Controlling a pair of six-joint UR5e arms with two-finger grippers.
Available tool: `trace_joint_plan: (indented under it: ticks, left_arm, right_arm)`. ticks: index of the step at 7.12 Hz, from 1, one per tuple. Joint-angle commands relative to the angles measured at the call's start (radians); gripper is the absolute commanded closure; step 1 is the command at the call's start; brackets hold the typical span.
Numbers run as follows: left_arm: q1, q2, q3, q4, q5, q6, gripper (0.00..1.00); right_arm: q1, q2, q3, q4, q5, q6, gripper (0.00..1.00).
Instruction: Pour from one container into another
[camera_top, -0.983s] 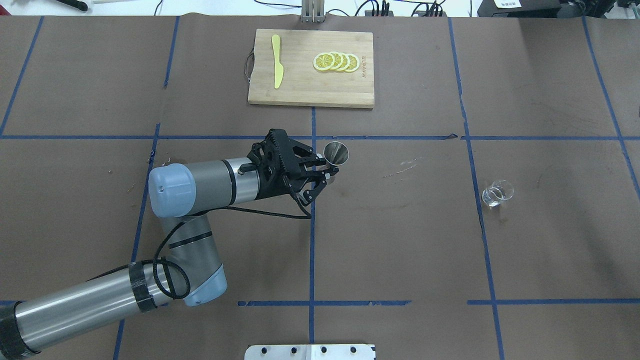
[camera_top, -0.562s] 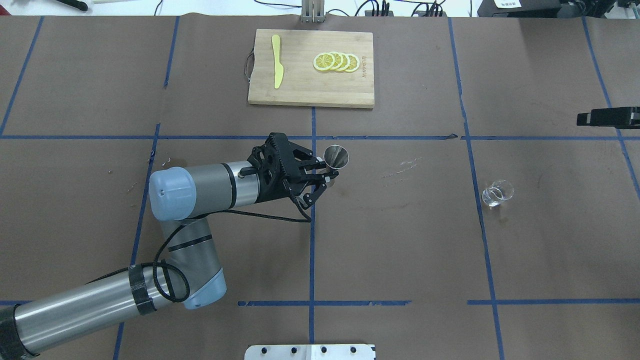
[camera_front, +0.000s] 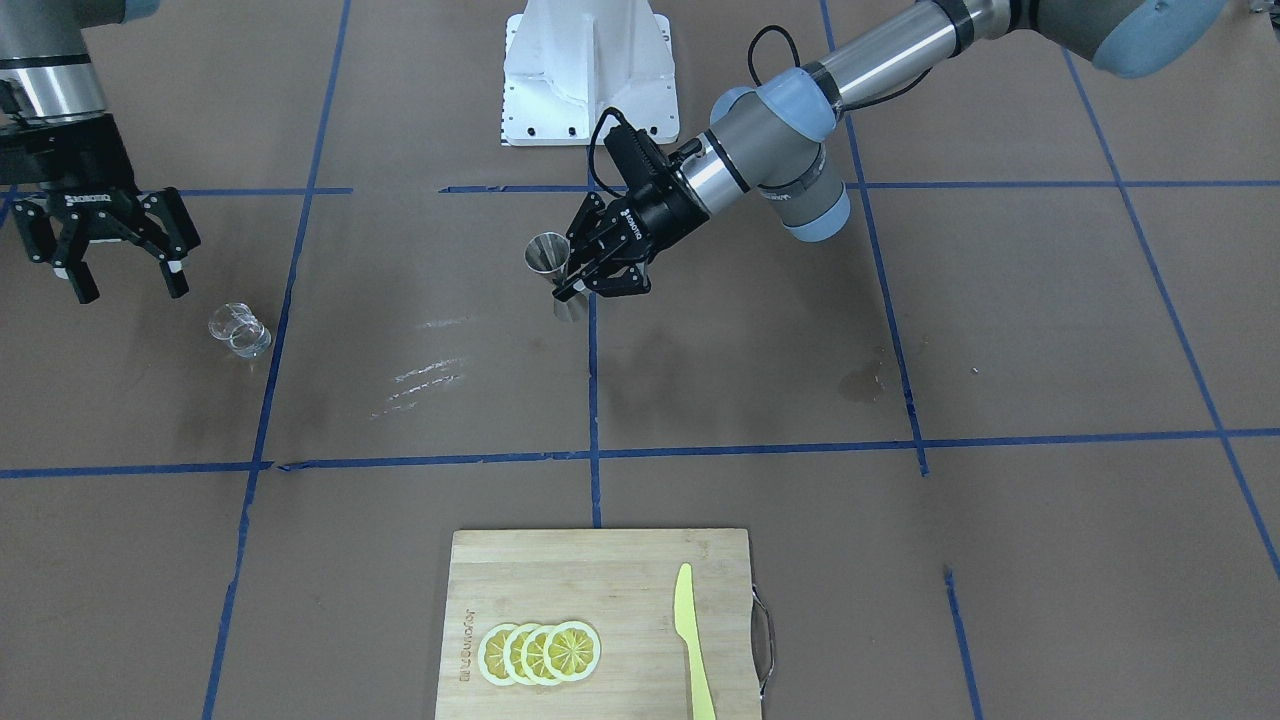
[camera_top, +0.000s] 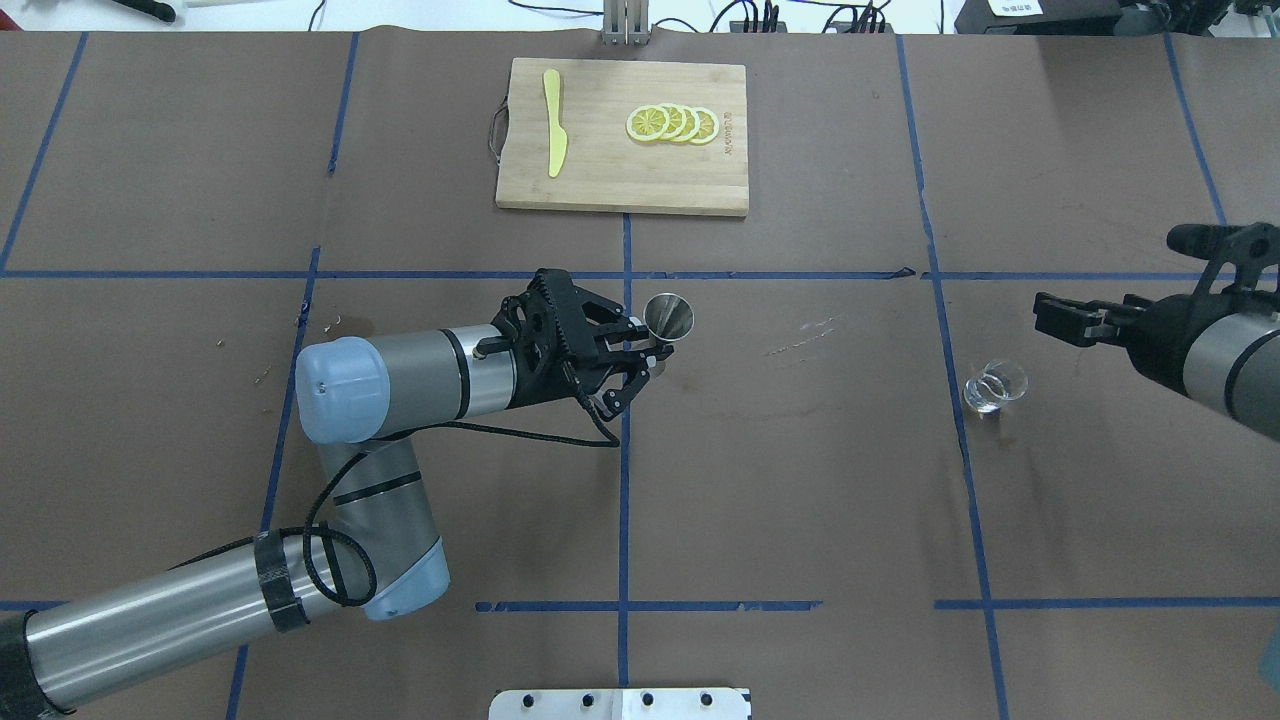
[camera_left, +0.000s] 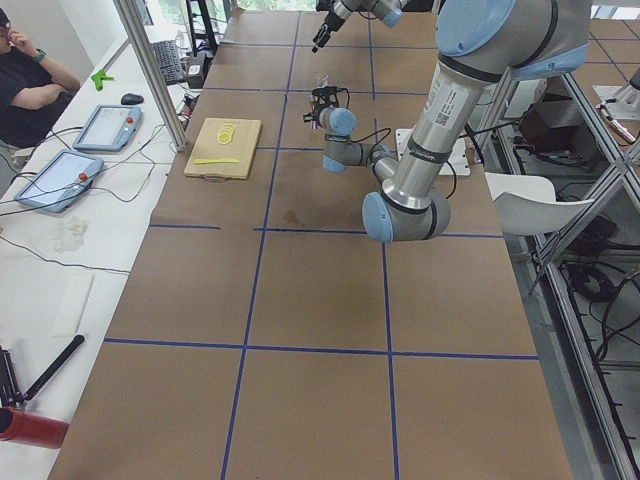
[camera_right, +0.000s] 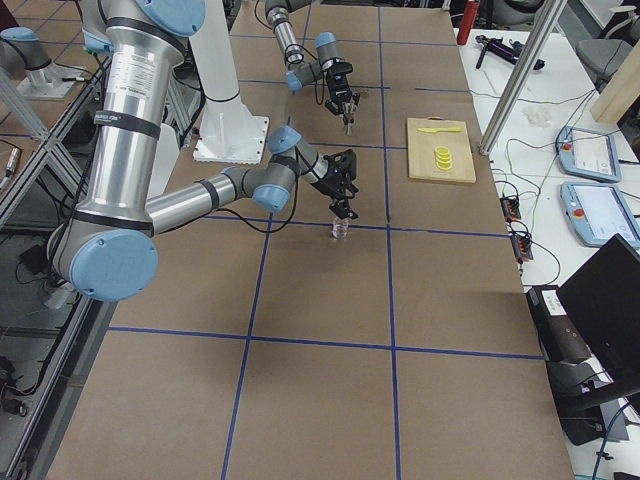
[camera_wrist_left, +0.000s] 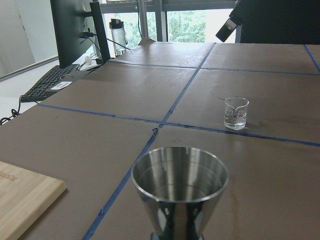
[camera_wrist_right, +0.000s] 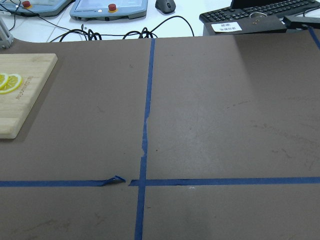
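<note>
Reaching: the right gripper (camera_front: 110, 262), fingers spread and empty, hovers just beside the clear cup (camera_front: 238, 330), not yet around it.
Holding: the left gripper (camera_top: 648, 352) is clamped on the steel jigger (camera_top: 668, 318), upright above the table (camera_top: 800, 480) near the centre.
Cup: stands upright on the table's right side, well apart from the jigger.
Next: judged, lower around the cup, close, carry it to the jigger.
Writing: lettering on the cutting board (camera_front: 600, 600) edge and gripper, too small to read.
</note>
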Motion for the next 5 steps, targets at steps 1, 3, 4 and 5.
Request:
trace_joint_plan:
  ticks: [1, 3, 4, 5]
  left_arm:
    - [0.005, 0.002, -0.001, 0.000, 0.001, 0.000, 1.00]
    - [0.007, 0.002, -0.001, 0.000, 0.001, 0.000, 1.00]
    - [0.008, 0.002, -0.002, -0.002, 0.001, 0.000, 1.00]
    - [0.008, 0.002, -0.002, -0.002, 0.001, 0.000, 1.00]
  right_arm:
    - [-0.247, -0.007, -0.070, 0.003, -0.404, 0.151, 0.00]
    - [-0.344, 0.007, -0.138, 0.004, -0.620, 0.203, 0.00]
    - [-0.366, 0.054, -0.199, 0.004, -0.684, 0.222, 0.00]
    - [-0.375, 0.091, -0.250, 0.006, -0.718, 0.232, 0.00]
